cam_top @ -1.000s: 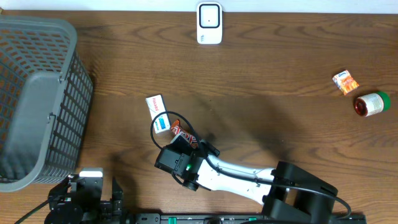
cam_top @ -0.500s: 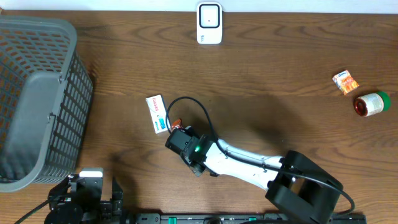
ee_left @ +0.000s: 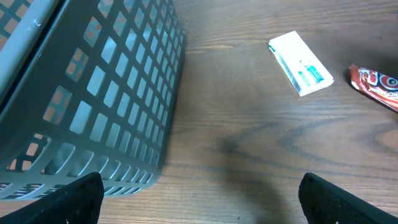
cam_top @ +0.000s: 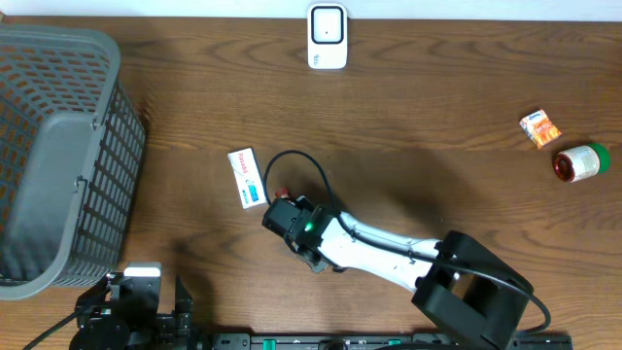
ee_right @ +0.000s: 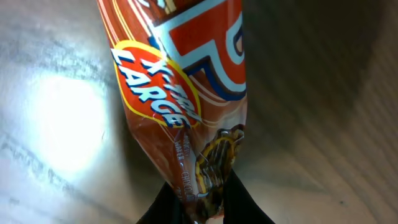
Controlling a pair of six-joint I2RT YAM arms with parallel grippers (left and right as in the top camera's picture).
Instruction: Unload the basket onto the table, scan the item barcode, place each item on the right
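The brown wood-grain bench (cam_top: 437, 117) is spread across the whole overhead view. A grey plastic lattice basket (cam_top: 107, 185) is set at its left edge. The black-and-white right arm (cam_top: 389, 261) is stretched from the lower right towards the middle of the frame. The right tool (ee_right: 205, 208) is clamped on the crimped end of an orange-brown glossy snack wrapper (ee_right: 180, 93), which is seen just right of a white-and-teal carton (cam_top: 247, 177) at centre left. The left tool (ee_left: 205, 205) is seen at the lower left, its fingers spread wide apart. A white rectangular scanner (cam_top: 327, 36) is placed at top centre, well apart from the wrapper. A round white jar with red and green ends (cam_top: 580, 161) and a small orange packet (cam_top: 539, 127) are found near the right edge.
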